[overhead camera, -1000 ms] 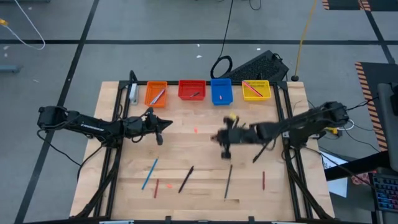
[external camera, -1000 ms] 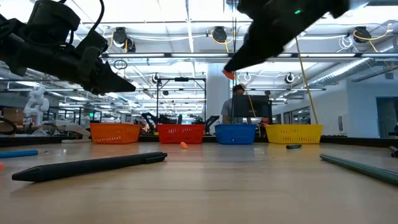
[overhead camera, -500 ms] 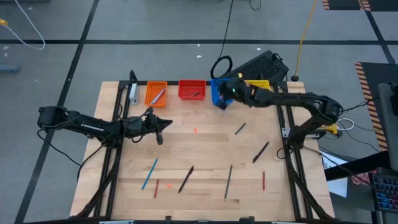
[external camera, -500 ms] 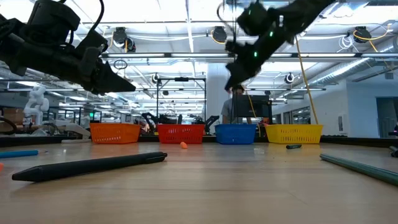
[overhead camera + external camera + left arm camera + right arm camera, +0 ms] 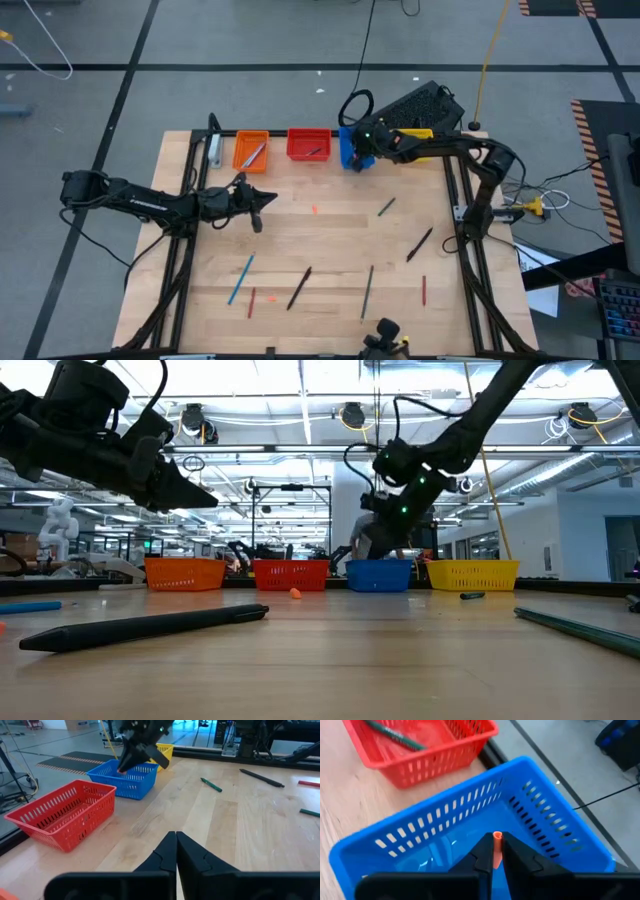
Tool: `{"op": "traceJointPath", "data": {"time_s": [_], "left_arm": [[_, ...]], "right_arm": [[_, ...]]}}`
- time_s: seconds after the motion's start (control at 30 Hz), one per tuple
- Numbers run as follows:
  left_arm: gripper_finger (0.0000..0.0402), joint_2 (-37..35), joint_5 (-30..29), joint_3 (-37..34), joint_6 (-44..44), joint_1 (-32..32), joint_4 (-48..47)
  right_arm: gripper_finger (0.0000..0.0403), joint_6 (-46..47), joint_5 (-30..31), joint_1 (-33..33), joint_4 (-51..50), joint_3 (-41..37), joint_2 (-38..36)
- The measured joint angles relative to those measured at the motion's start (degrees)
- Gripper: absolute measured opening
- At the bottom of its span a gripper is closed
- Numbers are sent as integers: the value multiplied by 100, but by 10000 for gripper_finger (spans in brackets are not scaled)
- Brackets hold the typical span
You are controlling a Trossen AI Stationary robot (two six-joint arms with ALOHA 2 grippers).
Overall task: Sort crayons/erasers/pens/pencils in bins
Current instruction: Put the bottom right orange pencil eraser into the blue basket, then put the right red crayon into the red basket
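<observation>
My right gripper (image 5: 496, 851) hangs over the blue bin (image 5: 535, 820), at the table's far edge, and is shut on a small orange-pink eraser (image 5: 497, 838). The orange bin (image 5: 251, 150), red bin (image 5: 309, 145), blue bin (image 5: 350, 140) and yellow bin (image 5: 412, 143) stand in a row. My left gripper (image 5: 272, 198) hovers shut and holding nothing over the table's left half. On the table lie a blue pen (image 5: 240, 278), a black stick (image 5: 299, 287), a dark green pencil (image 5: 367, 290), two red crayons (image 5: 251, 301) (image 5: 423, 290) and another eraser (image 5: 314, 210). My right gripper pinches the eraser between its two fingertips, and the eraser's free end (image 5: 497, 836) sticks out past them. The fingers slant down into the blue bin's opening. The eraser is lifted clear, above the bin's floor.
A short green stick (image 5: 386, 207) and a black stick (image 5: 419, 243) lie on the right half. The red bin holds a dark stick (image 5: 395, 736); the orange and yellow bins hold sticks too. A dark thing (image 5: 384, 335) shows at the near edge. A black panel lies behind the bins.
My right gripper has gone from the middle of the table to the far edge, carrying the eraser, and has come down over the blue bin. The green and black sticks it stood over now show.
</observation>
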Motion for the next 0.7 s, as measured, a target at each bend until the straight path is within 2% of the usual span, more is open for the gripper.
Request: {"op": "traceJointPath", "data": {"time_s": [0.17, 0.33, 0.7], "left_arm": [[17, 0, 2, 0, -54, -1, -7], [4, 0, 2, 0, -107, 0, -55], [22, 0, 4, 0, -207, -2, -52]], "right_arm": [[28, 104, 1, -2, -17, 0, 80], [41, 250, -2, -4, -31, 0, 78], [111, 495, 12, -2, -26, -2, 28]]}}
